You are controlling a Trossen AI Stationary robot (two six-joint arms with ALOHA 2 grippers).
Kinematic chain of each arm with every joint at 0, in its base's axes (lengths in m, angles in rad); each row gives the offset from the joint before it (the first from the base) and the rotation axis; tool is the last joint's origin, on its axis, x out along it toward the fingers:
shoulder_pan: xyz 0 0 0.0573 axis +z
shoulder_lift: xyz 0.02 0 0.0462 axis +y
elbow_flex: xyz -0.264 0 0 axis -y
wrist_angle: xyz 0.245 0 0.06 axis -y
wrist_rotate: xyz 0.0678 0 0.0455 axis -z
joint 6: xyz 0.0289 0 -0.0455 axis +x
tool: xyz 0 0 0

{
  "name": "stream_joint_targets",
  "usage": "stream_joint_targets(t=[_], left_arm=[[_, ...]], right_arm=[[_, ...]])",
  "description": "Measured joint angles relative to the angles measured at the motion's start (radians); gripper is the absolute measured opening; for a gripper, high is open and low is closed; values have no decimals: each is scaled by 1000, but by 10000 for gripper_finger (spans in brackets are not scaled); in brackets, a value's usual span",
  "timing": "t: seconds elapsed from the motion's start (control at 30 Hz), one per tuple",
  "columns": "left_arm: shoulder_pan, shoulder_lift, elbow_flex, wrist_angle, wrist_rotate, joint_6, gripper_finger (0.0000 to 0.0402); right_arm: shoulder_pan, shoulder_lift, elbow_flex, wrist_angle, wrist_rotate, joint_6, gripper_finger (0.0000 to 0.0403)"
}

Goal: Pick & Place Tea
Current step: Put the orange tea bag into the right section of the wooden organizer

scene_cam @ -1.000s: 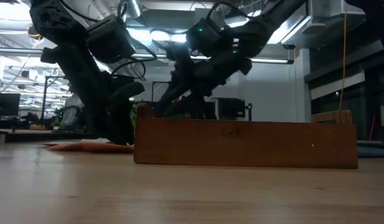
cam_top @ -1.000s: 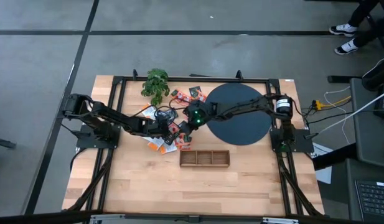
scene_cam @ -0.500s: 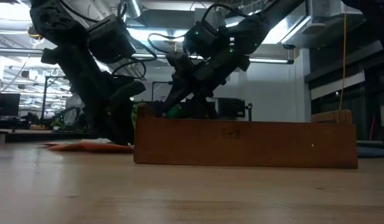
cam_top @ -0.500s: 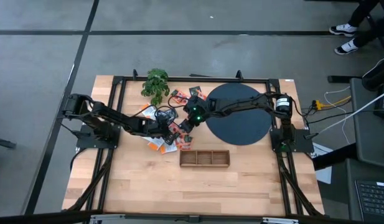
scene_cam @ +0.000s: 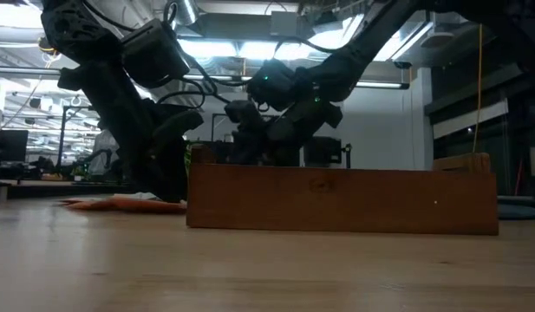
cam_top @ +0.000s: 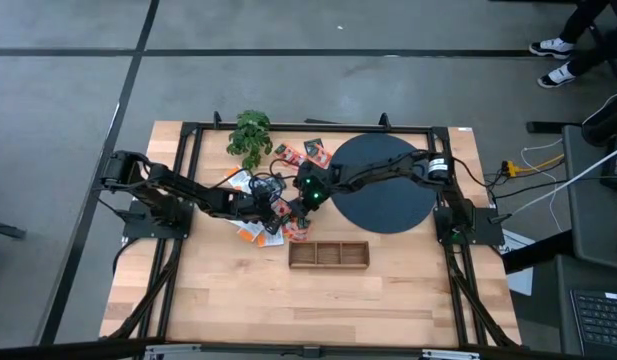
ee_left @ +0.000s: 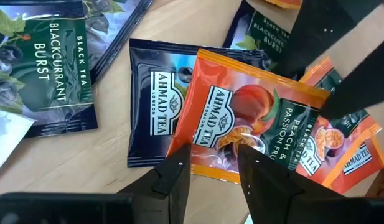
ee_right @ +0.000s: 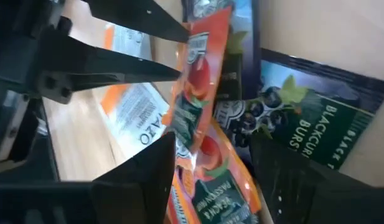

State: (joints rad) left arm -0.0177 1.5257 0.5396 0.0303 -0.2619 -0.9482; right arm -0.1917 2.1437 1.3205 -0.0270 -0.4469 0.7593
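1. Left hand [ee_left: 213, 168]: fingers narrowly parted astride the edge of an orange Peach & Passion Fruit packet [ee_left: 254, 118], which looks lifted edge-on between both hands; whether it is truly pinched cannot be told.
2. Right hand [ee_right: 210, 171]: fingers spread wide, straddling the same packet.
3. Tea pile [cam_top: 273, 205]: overlapping packets near the tabletop's far edge, beside the black disc [cam_top: 383, 185].
4. Risk: closing both hands may crease the packet or drag neighbouring Blackcurrant Burst packets [ee_left: 45, 68] along.
5. Wooden tray [cam_top: 329, 254]: compartments apparently empty.

A wooden tray [cam_top: 329, 254] with 3 compartments is sitting near the table's [cam_top: 238, 300] middle, a black disc [cam_top: 388, 200] lying right, a plant [cam_top: 250, 134] standing far left.
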Motion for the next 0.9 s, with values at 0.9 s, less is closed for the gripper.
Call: stream_joint_targets(t=[0.9], left_arm=[[0, -1, 0, 3, -7, -11, 129]], right_arm=[[3, 2, 34, 1, -18, -16, 55]])
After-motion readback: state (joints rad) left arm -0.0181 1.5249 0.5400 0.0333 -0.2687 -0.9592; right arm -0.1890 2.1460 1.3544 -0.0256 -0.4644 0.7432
